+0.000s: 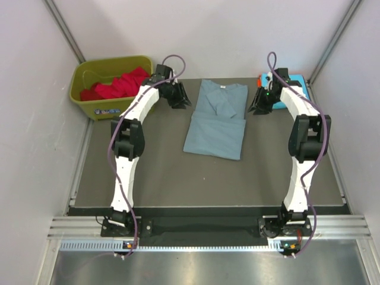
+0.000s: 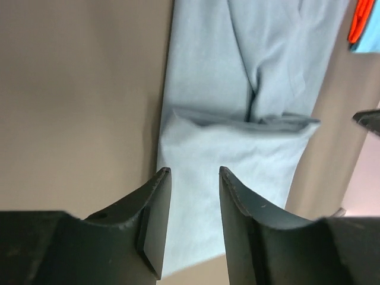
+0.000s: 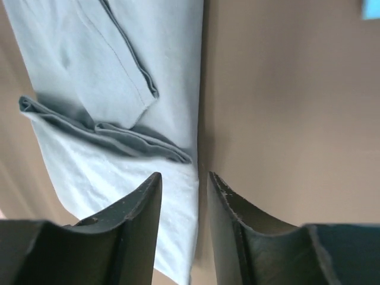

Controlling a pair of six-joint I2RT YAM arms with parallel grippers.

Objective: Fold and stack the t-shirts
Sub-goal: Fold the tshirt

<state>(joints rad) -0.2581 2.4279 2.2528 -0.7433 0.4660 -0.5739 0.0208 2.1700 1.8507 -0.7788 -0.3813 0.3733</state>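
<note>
A dusty grey-blue t-shirt [image 1: 215, 122] lies flat mid-table, collar at the far end, sleeves tucked in and a fold ridge across its middle. My left gripper [image 1: 180, 100] hovers open by the shirt's far left edge. In the left wrist view my left gripper [image 2: 193, 172] has nothing between its fingers, and the shirt [image 2: 237, 148] lies below. My right gripper [image 1: 260, 102] is open just off the shirt's far right edge. The right wrist view shows my right gripper [image 3: 184, 176] empty over the hem of the shirt [image 3: 113, 77]. Red t-shirts [image 1: 119, 86] fill the bin. A cyan t-shirt [image 1: 297, 82] lies at the back right.
The olive-green bin [image 1: 82, 74] stands at the back left corner of the dark mat [image 1: 160, 172]. An orange garment [image 2: 360, 21] shows with the cyan one behind the right arm. White walls close in on both sides.
</note>
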